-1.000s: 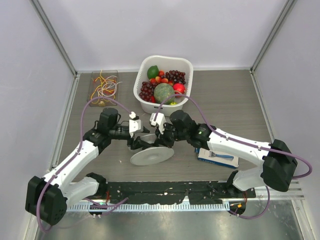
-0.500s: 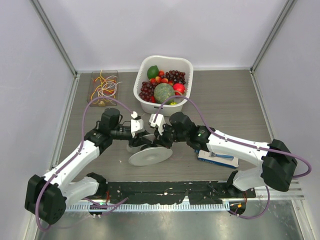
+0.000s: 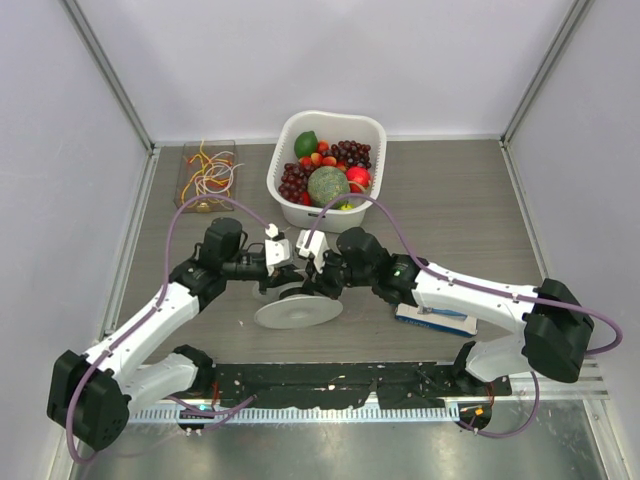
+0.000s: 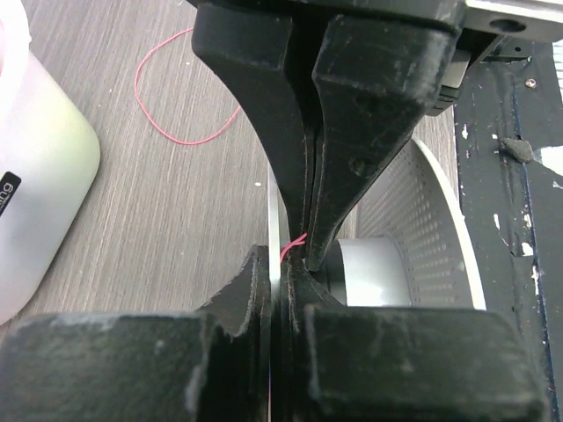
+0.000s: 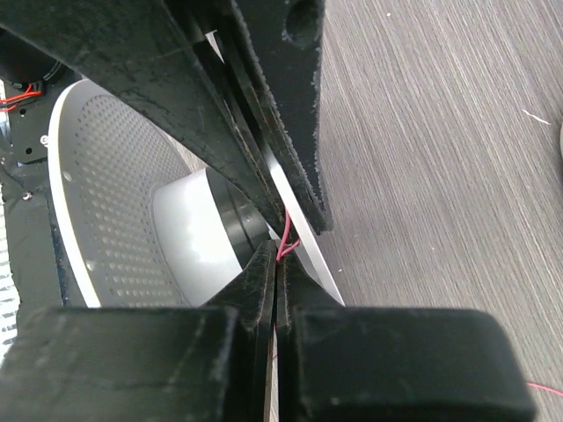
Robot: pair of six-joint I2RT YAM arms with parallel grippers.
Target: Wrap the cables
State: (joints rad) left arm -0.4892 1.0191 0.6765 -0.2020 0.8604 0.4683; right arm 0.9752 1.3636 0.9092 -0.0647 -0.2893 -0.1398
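We see the left fingers (image 3: 286, 274) and the right fingers (image 3: 317, 279) tip to tip over the white reel (image 3: 297, 311), both clamped tight on one red cable (image 4: 295, 247) between them, while the other cables (image 3: 210, 170) lie tangled in a clear tray (image 3: 184, 185) well beyond the left fingers.

Even, diffuse overhead light casts soft, short shadows on the table (image 3: 480, 200). In the wrist views the close black fingers (image 4: 255, 105) fill the frame, slightly blurred; the red cable (image 4: 295, 246) and table grain are sharp; the white perforated disc (image 5: 106, 176) shows a mild sheen.
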